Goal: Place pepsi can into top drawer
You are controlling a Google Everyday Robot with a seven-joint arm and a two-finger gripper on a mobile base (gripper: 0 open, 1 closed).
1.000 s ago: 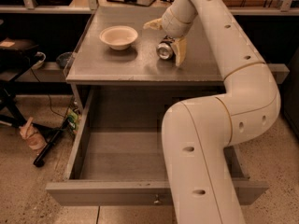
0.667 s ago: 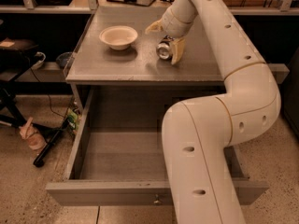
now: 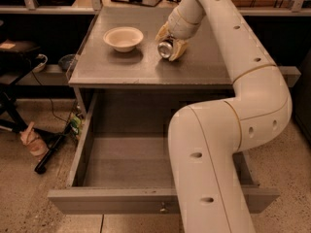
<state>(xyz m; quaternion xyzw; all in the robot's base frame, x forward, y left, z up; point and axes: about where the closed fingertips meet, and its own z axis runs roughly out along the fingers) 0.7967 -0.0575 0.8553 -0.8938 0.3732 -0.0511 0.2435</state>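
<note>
- Pinching pepsi can in claw, fingers either side, on counter just right of white bowl (can tipped on its side, silver end facing camera).
- Noting top drawer pulled open below counter, well apart from can, arm crossing its right half.

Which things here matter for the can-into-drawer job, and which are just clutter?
Job: pepsi can, lying on the cabinet top; gripper, at the can; top drawer, open below.
Clutter: white bowl, left of the can; floor oddments.
</note>
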